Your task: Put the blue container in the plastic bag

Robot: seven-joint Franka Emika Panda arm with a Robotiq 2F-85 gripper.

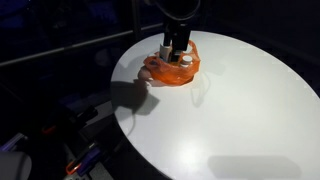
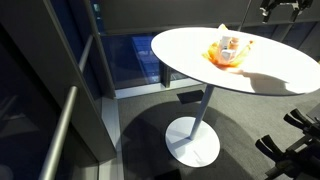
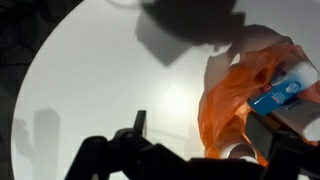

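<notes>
An orange plastic bag (image 1: 172,68) lies crumpled on the round white table (image 1: 230,110) and shows in both exterior views (image 2: 228,50). In the wrist view the white container (image 3: 278,95), with a blue label, lies inside the folds of the bag (image 3: 225,100), beside a pale round-topped item (image 3: 240,150). My gripper (image 3: 203,135) is open and empty, raised above the table, with the bag under its right finger. In an exterior view the gripper (image 1: 177,45) hangs just over the bag.
The table stands on a single pedestal foot (image 2: 193,140). A dark railing and glass panel (image 2: 70,110) stand beside it. A dark part of the robot (image 2: 283,8) shows at the top edge. The gripper's shadow falls on the tabletop (image 3: 190,35).
</notes>
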